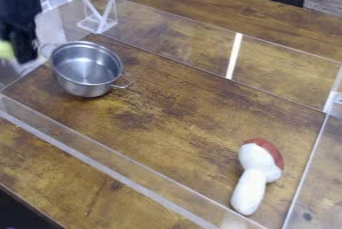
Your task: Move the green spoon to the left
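A: Camera view, from over the wooden table. Take the steel pot as the landmark. Where is the arm?

B: Left of the pot, at the picture's left edge. The black gripper hangs there, blurred, above the tabletop and beside the pot's rim.

A: And the green spoon?

B: A small yellow-green patch shows at the gripper's lower end, left of the pot and off the wood. That looks like the spoon pinched between the jaws, though the blur leaves only a smear of colour, so I say it with some caution.

A: So the jaws are clamped on it?

B: They appear closed on it, yes; no gap shows.

A: Anything else?

B: A toy mushroom, white stem and red-brown cap, lies well apart from the pot, toward the lower right. A clear plastic stand sits behind the pot, and clear walls frame the table.
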You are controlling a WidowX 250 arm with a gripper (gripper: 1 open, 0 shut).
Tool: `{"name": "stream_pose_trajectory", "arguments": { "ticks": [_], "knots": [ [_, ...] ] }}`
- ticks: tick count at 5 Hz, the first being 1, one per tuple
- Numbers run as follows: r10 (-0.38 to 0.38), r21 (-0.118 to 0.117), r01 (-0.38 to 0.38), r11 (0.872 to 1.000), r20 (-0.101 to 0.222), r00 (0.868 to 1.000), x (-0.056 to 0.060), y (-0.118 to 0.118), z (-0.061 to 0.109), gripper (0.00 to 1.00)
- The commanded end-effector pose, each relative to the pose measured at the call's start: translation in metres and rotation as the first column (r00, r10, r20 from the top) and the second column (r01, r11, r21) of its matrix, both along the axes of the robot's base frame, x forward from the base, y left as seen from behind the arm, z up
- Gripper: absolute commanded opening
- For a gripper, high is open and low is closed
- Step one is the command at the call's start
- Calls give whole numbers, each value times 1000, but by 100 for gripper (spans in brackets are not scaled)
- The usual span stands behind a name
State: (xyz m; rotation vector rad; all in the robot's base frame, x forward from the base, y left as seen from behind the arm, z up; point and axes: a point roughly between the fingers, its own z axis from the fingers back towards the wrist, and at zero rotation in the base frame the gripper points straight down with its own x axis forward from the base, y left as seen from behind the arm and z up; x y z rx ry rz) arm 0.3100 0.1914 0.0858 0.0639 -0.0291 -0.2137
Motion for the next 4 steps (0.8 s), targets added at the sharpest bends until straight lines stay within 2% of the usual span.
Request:
{"name": "stream_pose_trajectory", "arguments": {
  "ticks": [1,2,3,4],
  "knots": [
    [-31,46,27,999,86,996,31,1,52,0],
    [-24,32,21,999,104,994,61,-22,50,0],
    [20,15,-22,1000,119,993,88,-50,42,0],
    [39,-2,-39,999,132,990,108,-71,32,0]
  ]
}}
